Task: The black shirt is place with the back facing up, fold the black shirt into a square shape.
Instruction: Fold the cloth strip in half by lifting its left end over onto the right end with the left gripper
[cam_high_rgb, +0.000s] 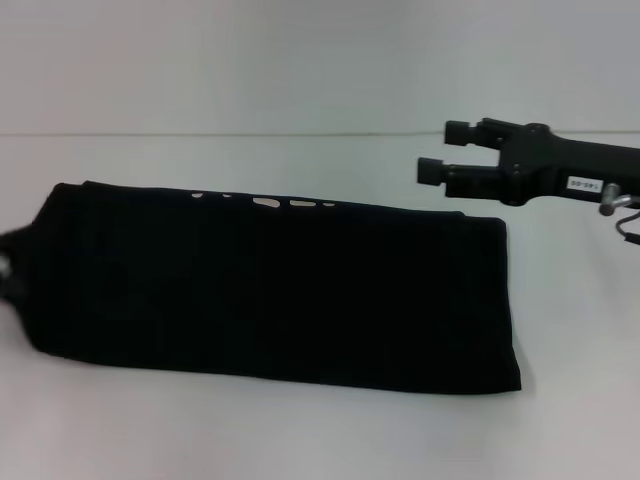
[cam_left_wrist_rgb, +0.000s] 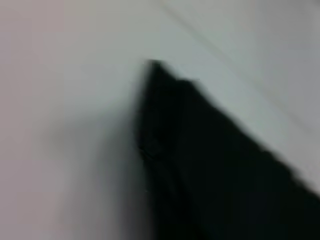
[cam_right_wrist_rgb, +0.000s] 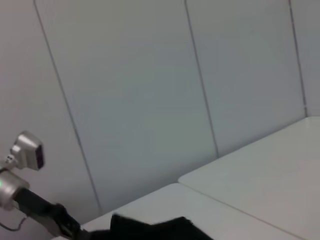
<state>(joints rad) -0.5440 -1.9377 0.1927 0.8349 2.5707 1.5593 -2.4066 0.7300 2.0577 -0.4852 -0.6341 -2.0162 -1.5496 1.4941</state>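
1. Black shirt (cam_high_rgb: 270, 290) lies flat on the white counter (cam_high_rgb: 300, 430) as a long folded band; its long axis runs left to right across your head view, with a few flecks of white print showing along the far edge.
2. Your right end effector (cam_high_rgb: 440, 150) hangs above the counter, just beyond the shirt's far right corner, its two fingers spread apart and holding nothing. From there the shirt lies toward you and to the left.
3. Your left end effector (cam_high_rgb: 8, 262) sits at the shirt's left end, barely inside the head view; it is clenched on cloth. The left wrist view shows only a dark corner of fabric close up.
4. Judged from this layout, the band still needs a fold across its long axis to reach a square. The left arm is the one holding the left end, so that end would be carried toward the right.
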